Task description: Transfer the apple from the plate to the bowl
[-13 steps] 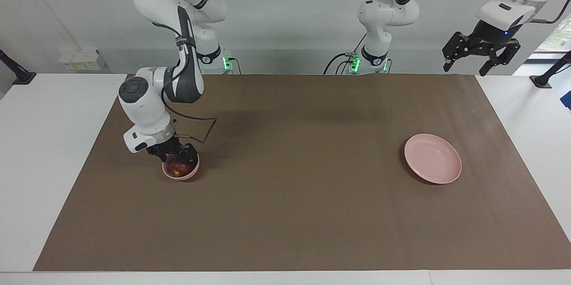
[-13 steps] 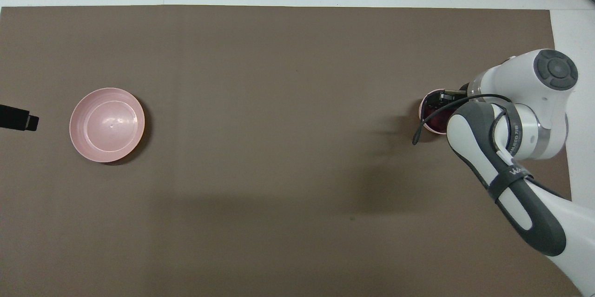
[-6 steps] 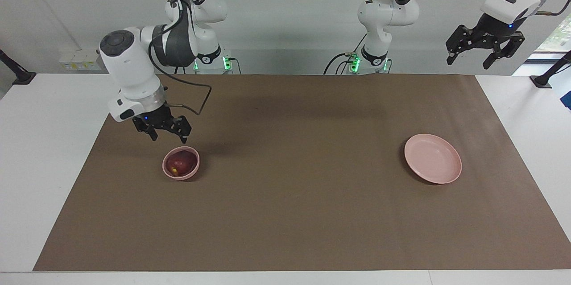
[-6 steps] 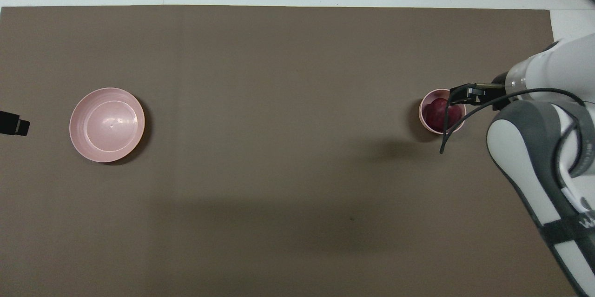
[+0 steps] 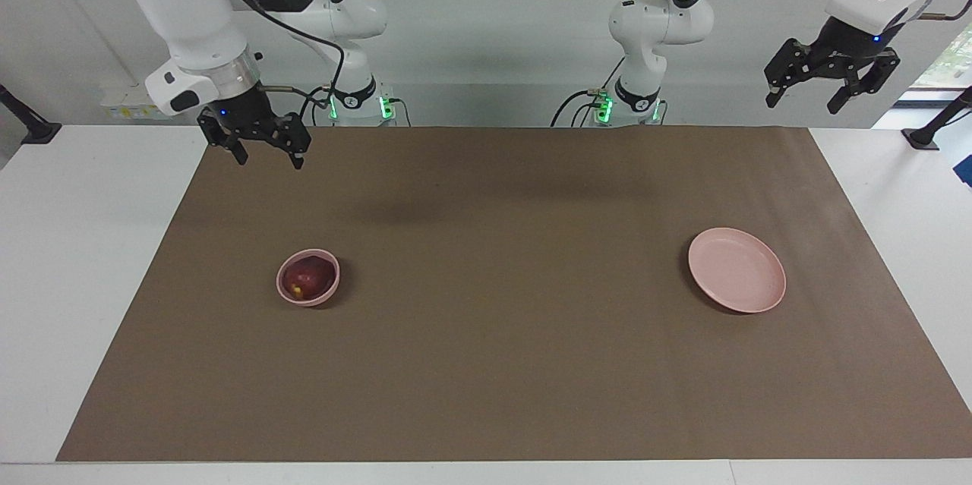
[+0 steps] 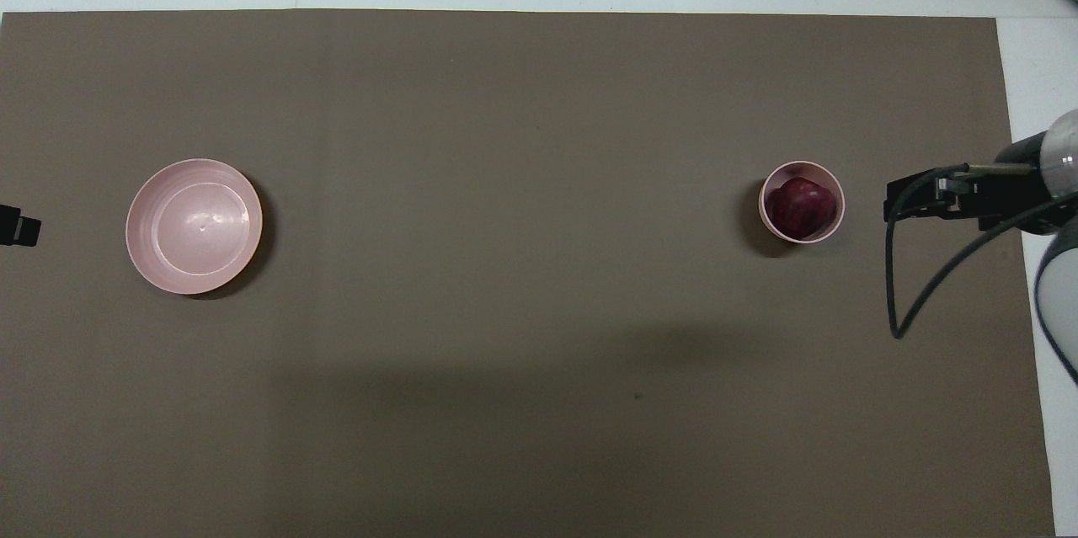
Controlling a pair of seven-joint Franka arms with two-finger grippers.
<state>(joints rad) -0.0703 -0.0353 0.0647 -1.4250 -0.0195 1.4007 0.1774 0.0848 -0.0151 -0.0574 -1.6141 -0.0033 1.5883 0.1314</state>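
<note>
Sitting in the bowl (image 5: 307,278), the apple (image 5: 307,276) looks firm, smooth, light — grip across its widest part. Right tool (image 5: 261,142) and left tool (image 5: 829,79) hang open, empty; plate (image 5: 736,269) bare.

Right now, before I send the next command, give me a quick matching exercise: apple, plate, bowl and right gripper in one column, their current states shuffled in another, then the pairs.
Things:
1. apple
2. plate
3. bowl
4. right gripper

States:
A. bare, toward the left arm's end of the table
B. raised, jaws open, holding nothing
C. lying inside the bowl
D. holding the apple, toward the right arm's end

Pairs: 1-C, 2-A, 3-D, 4-B
</note>
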